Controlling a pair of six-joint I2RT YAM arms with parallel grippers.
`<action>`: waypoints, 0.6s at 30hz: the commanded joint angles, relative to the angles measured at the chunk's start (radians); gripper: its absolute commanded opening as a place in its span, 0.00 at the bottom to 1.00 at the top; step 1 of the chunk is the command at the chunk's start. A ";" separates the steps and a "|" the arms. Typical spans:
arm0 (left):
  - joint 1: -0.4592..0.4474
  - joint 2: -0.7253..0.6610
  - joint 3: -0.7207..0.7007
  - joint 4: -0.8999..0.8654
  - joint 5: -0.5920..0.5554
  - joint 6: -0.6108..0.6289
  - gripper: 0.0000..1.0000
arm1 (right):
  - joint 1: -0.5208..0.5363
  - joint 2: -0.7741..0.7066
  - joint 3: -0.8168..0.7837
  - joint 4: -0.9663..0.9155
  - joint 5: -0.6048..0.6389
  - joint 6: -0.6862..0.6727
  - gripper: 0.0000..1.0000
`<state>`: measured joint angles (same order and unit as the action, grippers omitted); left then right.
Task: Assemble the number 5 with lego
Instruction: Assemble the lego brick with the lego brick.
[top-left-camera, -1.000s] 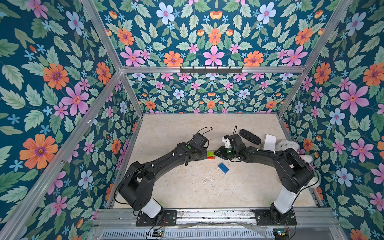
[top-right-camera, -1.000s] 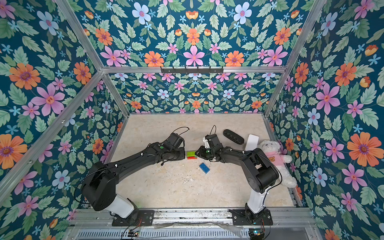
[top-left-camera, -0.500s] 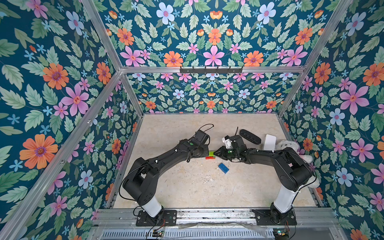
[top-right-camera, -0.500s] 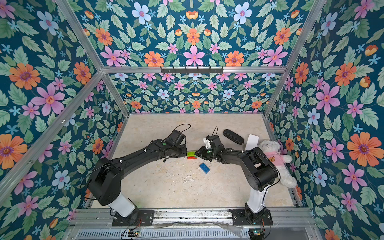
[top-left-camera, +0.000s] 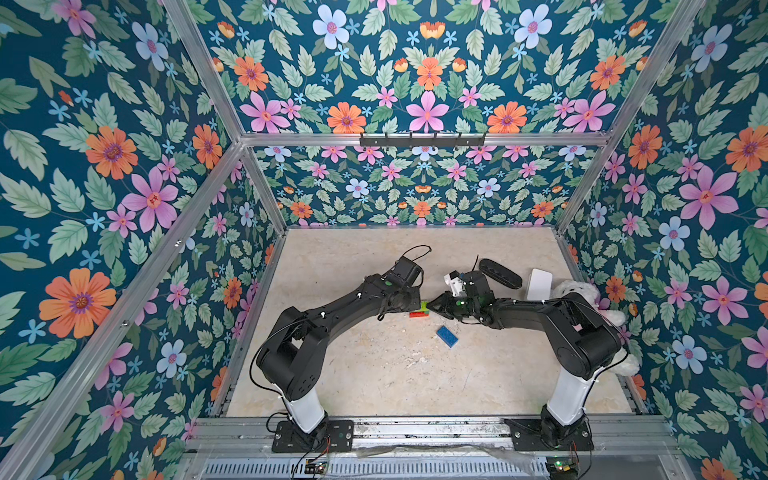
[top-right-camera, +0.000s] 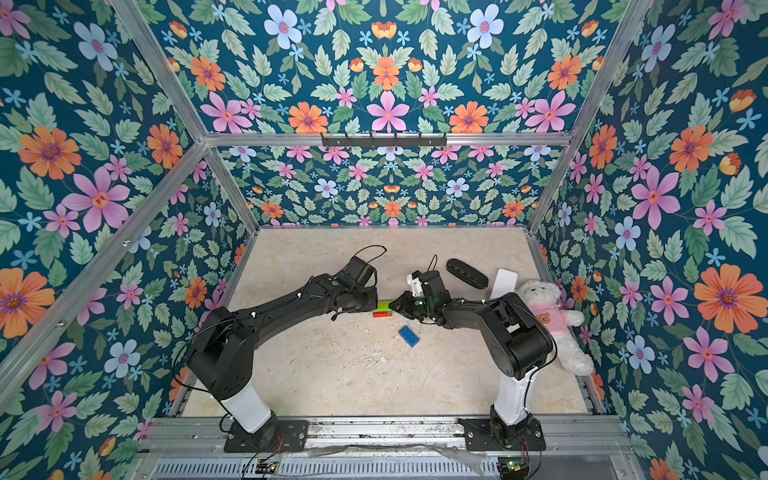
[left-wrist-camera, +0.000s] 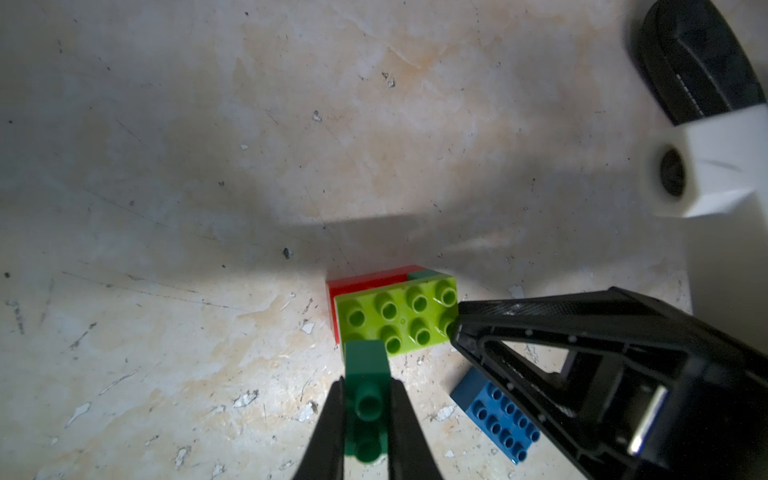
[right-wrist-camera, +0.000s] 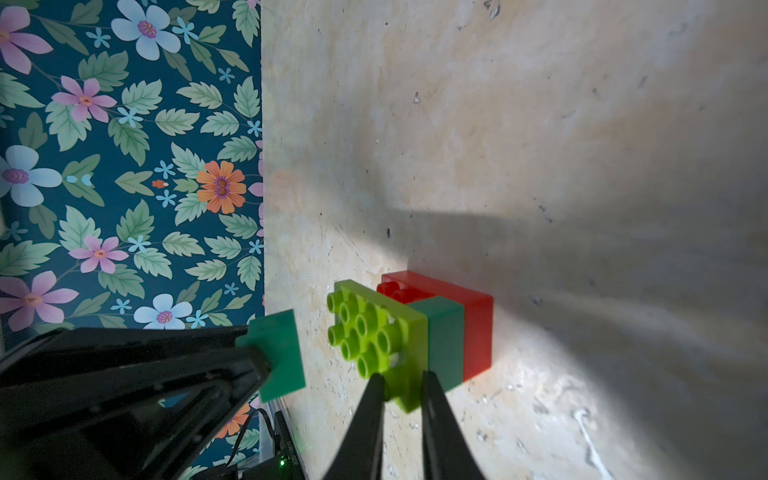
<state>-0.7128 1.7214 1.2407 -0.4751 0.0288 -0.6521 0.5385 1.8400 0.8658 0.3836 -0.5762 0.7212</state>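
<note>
Lego stack (right-wrist-camera: 444, 345), right gripper (right-wrist-camera: 401, 380) pinching its lime-green brick (left-wrist-camera: 395, 320): left gripper (left-wrist-camera: 366, 386), clamped on the dark green brick (right-wrist-camera: 282, 353), should square studs before pressing

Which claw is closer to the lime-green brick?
Right. The right gripper pinches one end of the lime-green brick; the left gripper, holding a dark green brick, hangs just short of it.

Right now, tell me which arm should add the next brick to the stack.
Left. The left claw holds the small dark green brick beside the lime brick, while the right claw pinches that lime brick, likely steadying it.
</note>
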 joint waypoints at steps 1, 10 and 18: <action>0.004 0.006 0.003 0.001 -0.003 0.010 0.00 | 0.002 0.021 -0.008 -0.102 0.046 0.001 0.18; 0.021 0.045 0.034 -0.017 -0.010 0.022 0.00 | 0.002 0.025 -0.007 -0.112 0.054 0.002 0.19; 0.033 0.081 0.052 -0.026 0.012 0.027 0.00 | 0.000 0.029 -0.001 -0.117 0.056 0.001 0.19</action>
<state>-0.6811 1.7931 1.2846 -0.4797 0.0376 -0.6411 0.5388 1.8549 0.8684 0.3992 -0.5831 0.7238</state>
